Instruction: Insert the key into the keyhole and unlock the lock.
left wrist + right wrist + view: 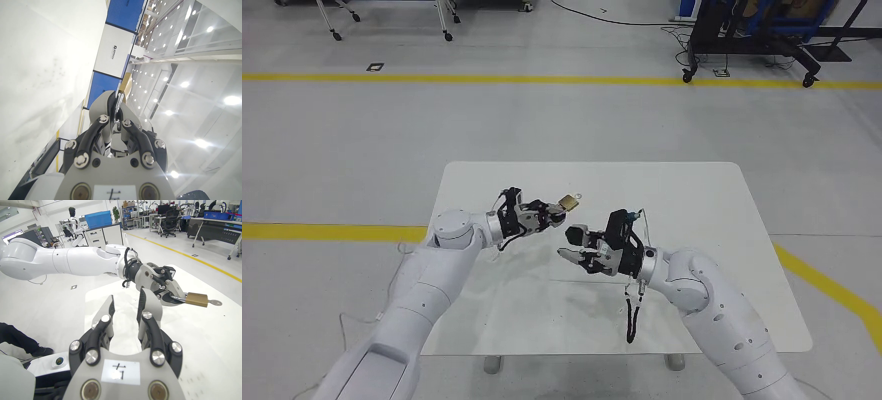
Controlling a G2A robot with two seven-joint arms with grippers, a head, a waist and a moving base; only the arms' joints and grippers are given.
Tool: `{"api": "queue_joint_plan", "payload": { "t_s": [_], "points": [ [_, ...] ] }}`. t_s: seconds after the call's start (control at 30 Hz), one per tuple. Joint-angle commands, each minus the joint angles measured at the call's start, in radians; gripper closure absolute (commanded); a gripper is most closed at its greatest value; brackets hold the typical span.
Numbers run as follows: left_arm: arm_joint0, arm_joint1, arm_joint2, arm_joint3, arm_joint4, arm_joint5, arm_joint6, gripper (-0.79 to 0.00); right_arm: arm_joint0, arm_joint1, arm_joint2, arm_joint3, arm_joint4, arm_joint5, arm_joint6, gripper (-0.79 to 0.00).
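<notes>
Top view: left gripper [550, 211] holds a brass padlock [567, 204] in the air over the middle of the white table [722, 200]. A key [577, 197] pokes from the padlock's far end. Right gripper [570, 246] is near the padlock, on the robot's side of it, not touching it, its fingers spread with nothing between them.

Left wrist view: both fingers are pinched on the padlock's steel shackle [119, 101], and the brass body sticks out past the fingertips.

Right wrist view: the right gripper's two pads are wide apart and bare. Beyond them the padlock hangs roughly level above the table, clamped by its shackle. The key sits in the base opposite the shackle, its round head clear of the body.
</notes>
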State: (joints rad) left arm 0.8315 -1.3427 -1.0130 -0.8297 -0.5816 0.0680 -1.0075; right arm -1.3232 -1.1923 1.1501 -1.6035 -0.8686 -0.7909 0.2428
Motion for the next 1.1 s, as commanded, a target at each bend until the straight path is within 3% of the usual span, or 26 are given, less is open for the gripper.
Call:
{"api": "queue_joint_plan", "payload": {
  "t_s": [0.0, 0.1, 0.2, 0.23, 0.27, 0.33, 0.4, 0.47, 0.53, 0.63, 0.67, 1.07],
  "points": [
    [0.008, 0.001, 0.005, -0.016, 0.02, -0.011, 0.004, 0.0, 0.0, 0.0, 0.0, 0.0, 0.0, 0.0, 0.0, -0.785],
    [0.011, 0.006, 0.01, -0.03, 0.048, -0.016, -0.038, 0.0, 0.004, 0.005, 0.011, -0.032, -0.098, 0.027, 0.008, -0.785],
    [0.0, 0.014, 0.008, -0.026, 0.06, 0.008, -0.13, 0.0, 0.0, 0.019, 0.072, -0.024, -0.116, -0.062, -0.039, -0.785],
    [-0.003, 0.017, 0.004, -0.024, 0.064, 0.004, -0.153, 0.0, -0.005, 0.024, 0.101, -0.019, -0.103, -0.094, -0.065, -0.686],
    [-0.005, 0.02, -0.001, -0.025, 0.066, -0.007, -0.17, 0.0, -0.01, 0.029, 0.13, -0.002, -0.083, -0.118, -0.088, -0.533],
    [-0.001, 0.025, -0.007, -0.031, 0.072, -0.032, -0.202, 0.0, -0.014, 0.036, 0.174, 0.046, -0.04, -0.112, -0.103, -0.477],
    [0.0, 0.028, -0.005, -0.033, 0.078, -0.02, -0.241, 0.0, -0.004, 0.036, 0.164, 0.089, 0.049, -0.173, -0.108, -0.388],
    [-0.004, 0.031, 0.001, -0.032, 0.095, -0.006, -0.261, 0.0, 0.045, 0.036, 0.14, 0.166, 0.079, -0.204, -0.056, -0.434],
    [-0.006, 0.031, 0.007, -0.031, 0.101, -0.003, -0.271, 0.0, 0.091, 0.031, 0.101, 0.227, 0.107, -0.204, -0.024, -0.61],
    [-0.01, 0.031, 0.021, -0.027, 0.112, 0.009, -0.3, 0.0, 0.158, 0.021, 0.049, 0.331, 0.166, -0.221, 0.0, -0.69],
    [-0.015, 0.031, 0.031, -0.025, 0.128, 0.024, -0.318, 0.0, 0.178, 0.017, 0.027, 0.357, 0.19, -0.221, 0.011, -0.776],
    [-0.035, 0.028, 0.065, 0.0, 0.136, 0.046, -0.37, 0.0, 0.311, 0.014, -0.164, 0.469, 0.332, -0.221, 0.183, -0.785]
  ]
}}
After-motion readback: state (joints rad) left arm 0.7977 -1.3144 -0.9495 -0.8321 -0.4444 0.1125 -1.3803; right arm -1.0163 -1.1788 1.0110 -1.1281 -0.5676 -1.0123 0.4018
